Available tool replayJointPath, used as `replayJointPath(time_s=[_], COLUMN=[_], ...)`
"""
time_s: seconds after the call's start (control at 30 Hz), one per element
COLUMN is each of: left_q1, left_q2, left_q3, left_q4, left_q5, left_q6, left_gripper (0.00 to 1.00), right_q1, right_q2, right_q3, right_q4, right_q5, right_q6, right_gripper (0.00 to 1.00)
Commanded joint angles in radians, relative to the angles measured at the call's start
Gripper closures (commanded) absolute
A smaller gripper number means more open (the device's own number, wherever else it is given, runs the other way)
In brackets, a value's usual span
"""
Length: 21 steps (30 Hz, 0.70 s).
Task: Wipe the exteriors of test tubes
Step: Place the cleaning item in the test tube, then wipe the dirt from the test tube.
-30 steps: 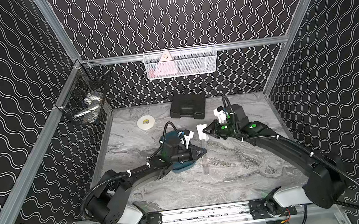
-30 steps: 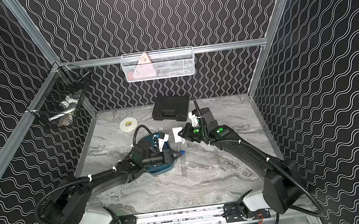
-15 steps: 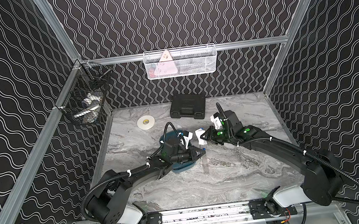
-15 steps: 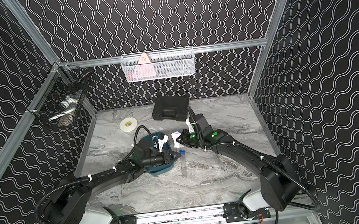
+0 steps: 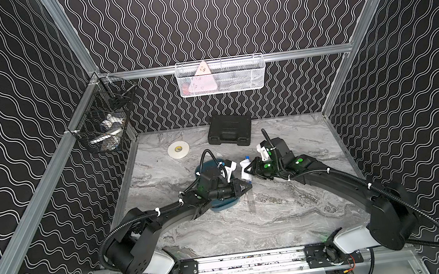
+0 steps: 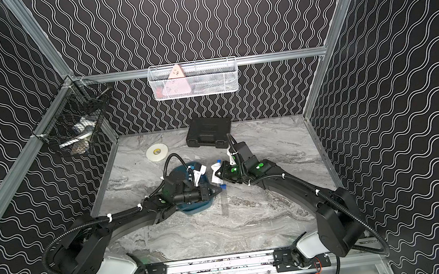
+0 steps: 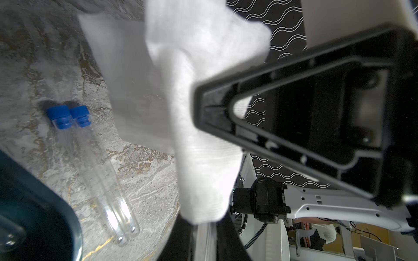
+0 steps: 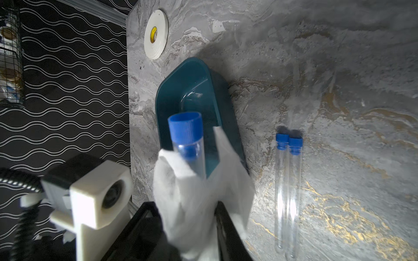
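Robotics lab cell: patterned walls (image 5: 212,16) around marble tabletop (image 5: 294,219), two arms (image 5: 179,213) mounted along its front, test tubes (image 8: 294,192) on it.

The left arm (image 5: 171,214) reaches in low from its base at 7 o'clock toward the middle of the table. The left gripper (image 5: 248,187) points to 3 o'clock, its jaws closed on a test tube (image 8: 187,140). The right arm (image 5: 332,180) comes in from 5 o'clock with its elbow bent. The right gripper (image 5: 249,169) points to 9 o'clock, just beside the left one at its 12 o'clock. Its jaws flank a wad of tissue (image 8: 199,203); whether they press it cannot be told.
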Motion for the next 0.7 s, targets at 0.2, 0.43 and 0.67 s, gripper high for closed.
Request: replayJointPath(time_s=[0.2,0.43,0.67], left_q1=[-0.001,-0.001,-0.002], left_q2=[-0.03,-0.036,-0.013], left_q3=[0.009,-0.005,-0.017], left_q4=[0.029,0.06,0.103], left_q5=[0.02,0.009,0.0], left_q6=[0.022,-0.006,-0.036], left_gripper=[0.85,0.85,0.85], right_q1=[-0.028,-0.049,0.051], right_q2=[0.08,0.108,0.045], right_q3=[0.026,0.029,-0.1], right_q4=[0.116,0.159,0.225], right_q5=[0.023,-0.025,-0.003], right_q6=[-0.023,-0.046,0.002], right_gripper=[0.78,0.79,0.8])
